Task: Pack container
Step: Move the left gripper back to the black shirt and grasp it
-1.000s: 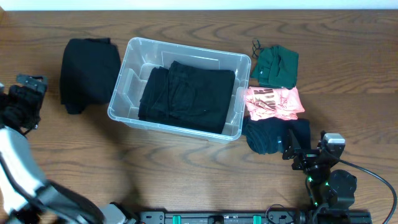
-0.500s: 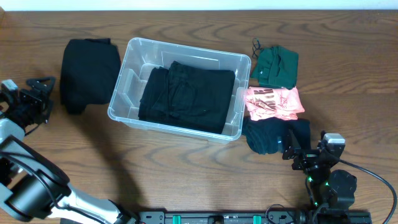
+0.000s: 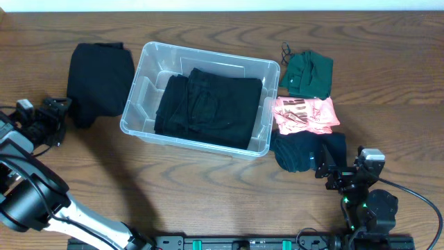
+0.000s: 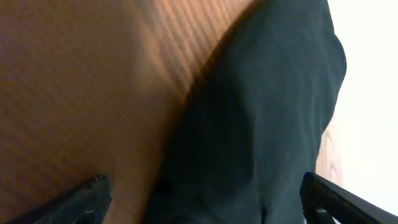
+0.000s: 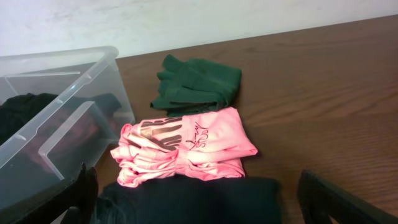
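Observation:
The clear plastic container (image 3: 142,76) stands mid-table with a folded black garment (image 3: 208,107) inside; its wall also shows in the right wrist view (image 5: 56,112). A folded black garment (image 3: 97,80) lies to its left. My left gripper (image 3: 57,114) is open at that garment's lower left edge; in the left wrist view the dark cloth (image 4: 261,124) lies between the spread fingers (image 4: 202,202). My right gripper (image 3: 333,170) is open and empty at the front right, just beside a dark folded garment (image 3: 302,149), which also shows in the right wrist view (image 5: 193,199).
A pink shirt (image 3: 305,114) and a green garment (image 3: 309,73) lie right of the container; both show in the right wrist view, pink (image 5: 186,146) and green (image 5: 196,84). The table's front edge is close behind both arms.
My left gripper has moved right and down the left side of the table, reaching the black garment's lower left edge. The right arm has not moved.

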Motion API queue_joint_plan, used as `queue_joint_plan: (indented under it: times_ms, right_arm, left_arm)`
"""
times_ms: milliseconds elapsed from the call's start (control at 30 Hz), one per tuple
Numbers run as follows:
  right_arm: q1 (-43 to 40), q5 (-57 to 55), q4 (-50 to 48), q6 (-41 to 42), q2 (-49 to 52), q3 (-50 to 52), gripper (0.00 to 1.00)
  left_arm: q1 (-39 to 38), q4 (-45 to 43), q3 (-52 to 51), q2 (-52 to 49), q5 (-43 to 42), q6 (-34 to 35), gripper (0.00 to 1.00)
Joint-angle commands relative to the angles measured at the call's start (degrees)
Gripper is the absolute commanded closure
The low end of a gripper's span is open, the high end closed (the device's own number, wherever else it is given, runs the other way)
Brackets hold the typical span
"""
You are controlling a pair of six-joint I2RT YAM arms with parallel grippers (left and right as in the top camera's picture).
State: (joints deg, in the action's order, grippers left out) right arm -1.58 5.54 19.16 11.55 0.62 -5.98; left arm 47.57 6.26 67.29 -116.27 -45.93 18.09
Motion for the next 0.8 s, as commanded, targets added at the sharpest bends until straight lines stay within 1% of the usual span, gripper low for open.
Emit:
queue_joint_plan:
  times_ms: [0, 333, 367, 467, 533, 600, 633, 767]
  right_arm:
    - [0.81, -0.15, 0.11, 0.42, -0.28, 0.09, 0.01]
    - [0.81, -0.15, 0.13, 0.42, -0.28, 0.09, 0.01]
    - [0.81, -0.15, 0.13, 0.42, -0.28, 0.09, 0.01]
    - [0.81, -0.15, 0.13, 0.39, -0.28, 0.09, 0.01]
    - [0.81, -0.15, 0.13, 0.42, -0.28, 0.09, 0.01]
    - [0.81, -0.15, 0.13, 0.42, -0.28, 0.09, 0.01]
    - [0.81, -0.15, 0.13, 0.42, -0.28, 0.09, 0.01]
    - [0.81, -0.15, 0.13, 0.42, -0.28, 0.09, 0.01]
  left_arm:
    - [-2.93, -0.48, 0.33, -2.78, 1.64, -1.55, 0.02]
    - [-10.82, -4.15, 0.33, -3.58, 2.45, -0.72, 0.01]
    - [-11.32, -4.2, 0.33, -3.58, 3.91, 0.61, 0.04]
    - [-11.89, -4.04, 0.33, -3.58, 6.21, 2.84, 0.32]
    - [-11.85, -4.22, 0.33, -3.58, 6.19, 3.3, 0.42]
    - [-11.76, -4.24, 0.33, -3.58, 6.19, 3.28, 0.46]
    - [-11.76, -4.22, 0.33, -3.58, 6.16, 3.21, 0.5]
    - [-11.76, -3.96, 0.33, -3.58, 4.9, 3.1, 0.75]
